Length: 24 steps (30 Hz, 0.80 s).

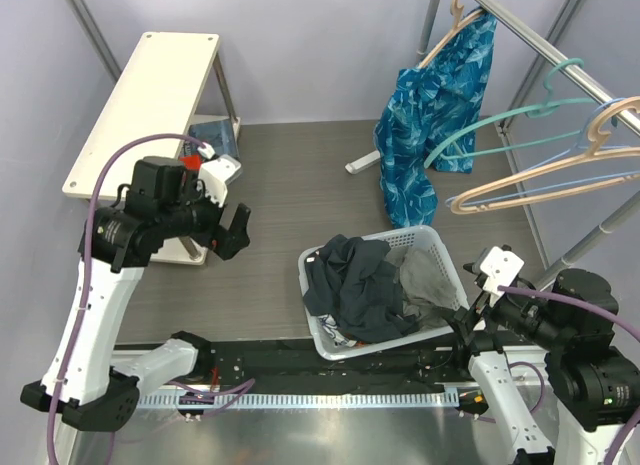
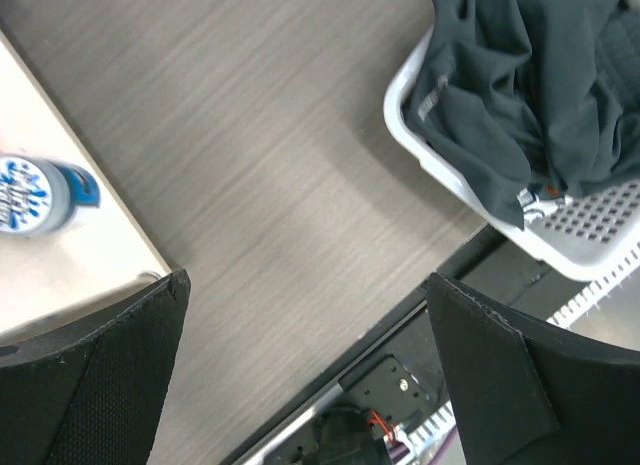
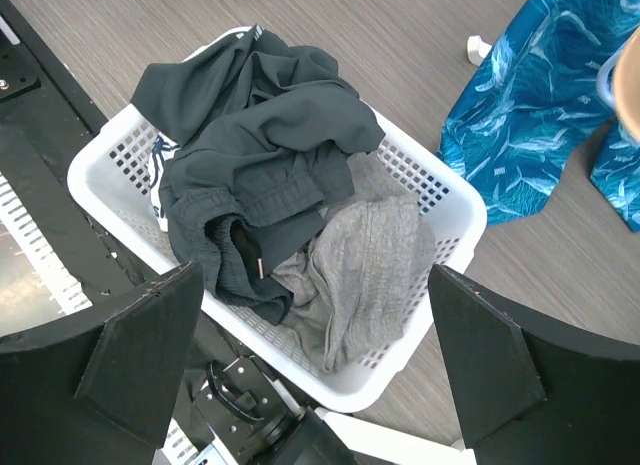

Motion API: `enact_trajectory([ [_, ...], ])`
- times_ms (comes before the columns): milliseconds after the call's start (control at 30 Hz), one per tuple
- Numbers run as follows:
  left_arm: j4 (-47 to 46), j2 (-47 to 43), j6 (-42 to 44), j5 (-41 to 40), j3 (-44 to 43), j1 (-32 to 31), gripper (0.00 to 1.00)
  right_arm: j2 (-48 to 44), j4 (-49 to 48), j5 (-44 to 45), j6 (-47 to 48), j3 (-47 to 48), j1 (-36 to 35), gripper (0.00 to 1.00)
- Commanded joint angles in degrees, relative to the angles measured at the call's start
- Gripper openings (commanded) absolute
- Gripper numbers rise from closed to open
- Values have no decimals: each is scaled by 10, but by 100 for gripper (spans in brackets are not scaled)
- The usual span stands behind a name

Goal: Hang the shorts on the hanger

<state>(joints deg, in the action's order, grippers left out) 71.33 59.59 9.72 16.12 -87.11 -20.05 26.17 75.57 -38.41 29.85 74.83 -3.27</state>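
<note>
Left end effector (image 1: 235,235): jaws wide apart and empty, raised left of the basket; its wrist view shows only floor between the fingers.
Right end effector (image 1: 468,320): also spread wide, gripping nothing, poised just near and right of the basket, looking into it at a slant.
Shorts (image 1: 350,285): crumpled in the left half of the basket, one fold spilling over the far-left rim. Lying on top of the heap, they look reachable without digging.
Basket (image 1: 312,320): white, perforated, sitting just beyond the far edge of the counter (image 1: 350,435), between the two arms so either can reach in.
Grey cloth (image 1: 425,280): bunched in the right half, touching the shorts and partly under them; a careless pinch could lift both.
Hanger (image 1: 560,168): beige, hooked on the slanted rail (image 1: 540,40) at far right, arms bare. It hangs free, so it will likely swing when fabric is draped over it.
Other hangers: a teal hanger (image 1: 520,110) sits next along the rail; farther left hangs the leaf-patterned garment (image 1: 430,115).
Stage: judged as the very start, nothing grasped yet.
Next move: probably the left arm moves over to the basket for the shorts, well clear of the grey cloth.
</note>
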Motion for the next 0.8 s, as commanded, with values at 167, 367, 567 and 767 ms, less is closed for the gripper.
enact_trajectory([
  [167,-43,87,-8,29,-73,-2,100,20,-19,82,-82,23,-1,100],
  [367,-64,176,-2,-31,-94,-88,100,57,11,134,-85,68,0,100],
  [567,-97,252,-48,-56,-135,-138,100,68,26,156,-80,69,-1,100],
  [767,-192,253,-53,39,-97,-152,100,70,45,121,-39,63,-1,100],
])
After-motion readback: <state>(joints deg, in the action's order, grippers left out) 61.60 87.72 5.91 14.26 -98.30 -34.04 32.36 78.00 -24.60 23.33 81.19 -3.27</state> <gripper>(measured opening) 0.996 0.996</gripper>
